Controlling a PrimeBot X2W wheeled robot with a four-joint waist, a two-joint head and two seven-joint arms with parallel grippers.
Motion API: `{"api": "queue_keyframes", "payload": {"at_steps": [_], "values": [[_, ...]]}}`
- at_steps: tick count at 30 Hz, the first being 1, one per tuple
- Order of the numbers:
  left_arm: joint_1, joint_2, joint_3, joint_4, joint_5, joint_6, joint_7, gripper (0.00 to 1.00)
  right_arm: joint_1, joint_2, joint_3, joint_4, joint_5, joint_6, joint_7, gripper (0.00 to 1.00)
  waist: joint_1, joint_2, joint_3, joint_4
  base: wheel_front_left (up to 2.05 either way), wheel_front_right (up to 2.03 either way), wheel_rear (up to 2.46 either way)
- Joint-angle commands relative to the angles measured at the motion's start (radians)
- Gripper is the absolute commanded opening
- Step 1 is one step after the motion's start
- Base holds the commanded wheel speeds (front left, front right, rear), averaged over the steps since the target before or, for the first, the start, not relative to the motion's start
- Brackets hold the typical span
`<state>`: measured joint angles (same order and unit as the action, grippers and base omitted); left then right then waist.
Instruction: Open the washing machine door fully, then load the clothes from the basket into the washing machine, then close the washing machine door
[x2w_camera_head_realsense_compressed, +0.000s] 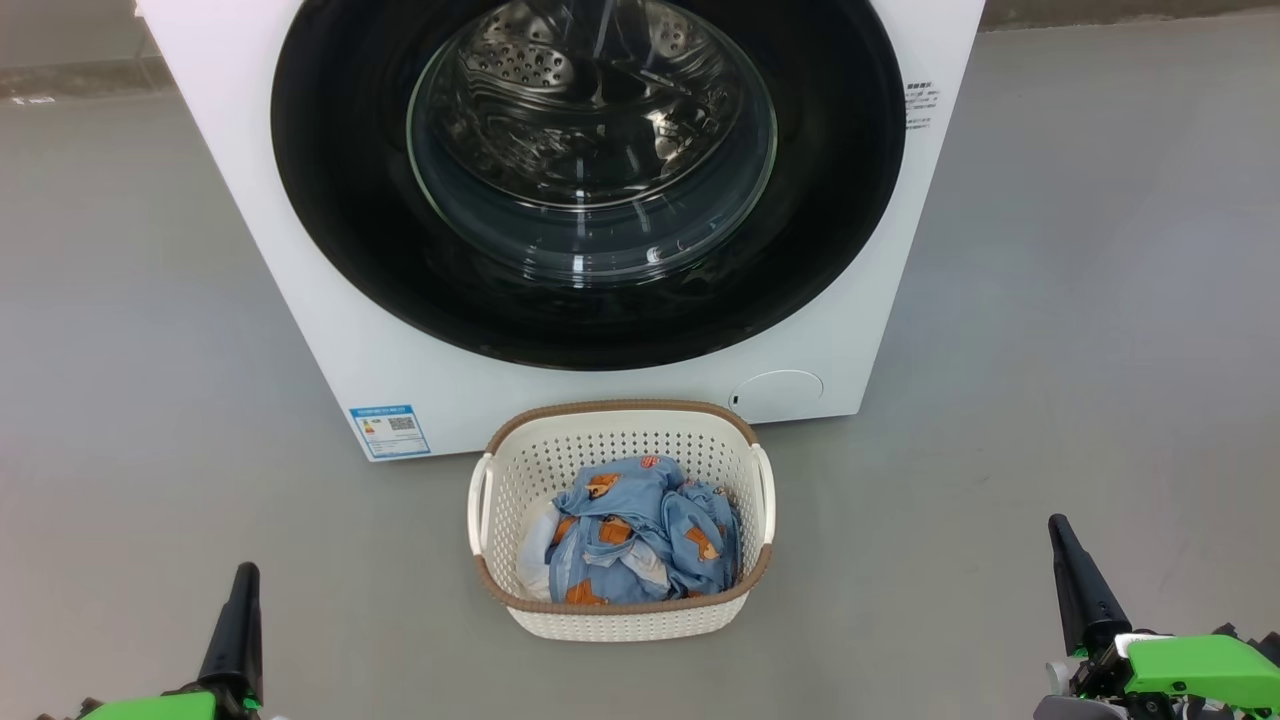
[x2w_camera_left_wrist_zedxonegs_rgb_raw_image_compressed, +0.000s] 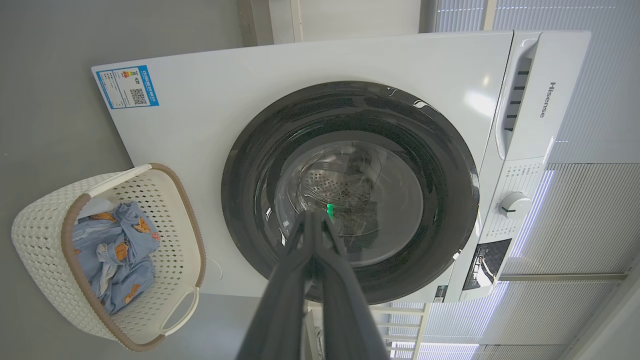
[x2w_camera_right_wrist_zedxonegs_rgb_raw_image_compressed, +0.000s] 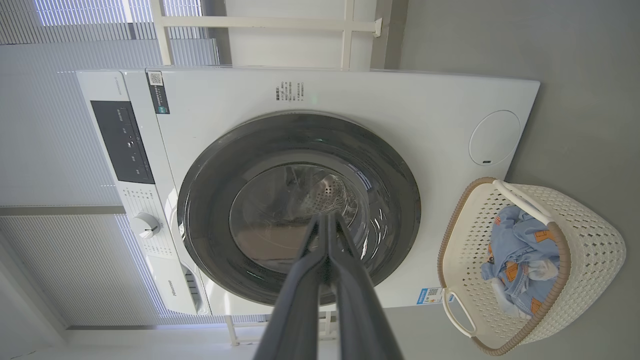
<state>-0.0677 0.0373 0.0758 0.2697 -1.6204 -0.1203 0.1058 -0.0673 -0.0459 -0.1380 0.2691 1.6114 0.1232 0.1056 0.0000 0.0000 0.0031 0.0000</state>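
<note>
Left tool (x2w_camera_head_realsense_compressed: 244, 572), right tool (x2w_camera_head_realsense_compressed: 1058, 525) clenched empty; clothes (x2w_camera_head_realsense_compressed: 640, 535) in basket (x2w_camera_head_realsense_compressed: 620, 408); door (x2w_camera_head_realsense_compressed: 330, 200) closed.

Grey floor (x2w_camera_head_realsense_compressed: 1080, 300), pale ribbed blinds (x2w_camera_right_wrist_zedxonegs_rgb_raw_image_compressed: 50, 150), white railed frame (x2w_camera_right_wrist_zedxonegs_rgb_raw_image_compressed: 260, 22) against the wall

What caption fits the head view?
Washing machine door shut, clothes in basket; left gripper and right gripper closed, low.

- You see the washing machine door (x2w_camera_head_realsense_compressed: 590, 170) cut off by the head view's top edge.
- You can't read the blue energy sticker (x2w_camera_head_realsense_compressed: 389, 431): print too small.
- The basket (x2w_camera_head_realsense_compressed: 620, 615) hides the underside of the clothes (x2w_camera_head_realsense_compressed: 640, 540) from you.
</note>
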Motion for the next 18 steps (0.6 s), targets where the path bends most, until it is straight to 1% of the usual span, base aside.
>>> {"api": "queue_keyframes", "payload": {"at_steps": [1,16,17,18], "values": [[-0.04,0.016,0.035,-0.025,0.009,-0.01,0.005,0.0,-0.041,-0.005,0.023,-0.024,-0.003,0.008,0.008,0.0,0.0,0.0,0.0,0.0,0.0,0.0,0.0],[-0.04,0.015,0.036,-0.025,0.01,-0.01,0.006,0.0,-0.041,-0.005,0.023,-0.024,-0.003,0.008,0.008,0.0,0.0,0.0,0.0,0.0,0.0,0.0,0.0],[0.001,-0.001,0.001,0.003,0.0,0.001,0.0,1.0,0.001,0.001,0.0,0.004,0.0,0.0,-0.001,1.0,0.0,0.0,0.0,0.0,0.0,0.0,0.0],[0.004,-0.005,0.0,0.011,0.0,0.002,0.0,1.0,0.005,0.002,0.0,0.012,0.0,0.0,-0.002,1.0,0.0,0.0,0.0,0.0,0.0,0.0,0.0]]}}
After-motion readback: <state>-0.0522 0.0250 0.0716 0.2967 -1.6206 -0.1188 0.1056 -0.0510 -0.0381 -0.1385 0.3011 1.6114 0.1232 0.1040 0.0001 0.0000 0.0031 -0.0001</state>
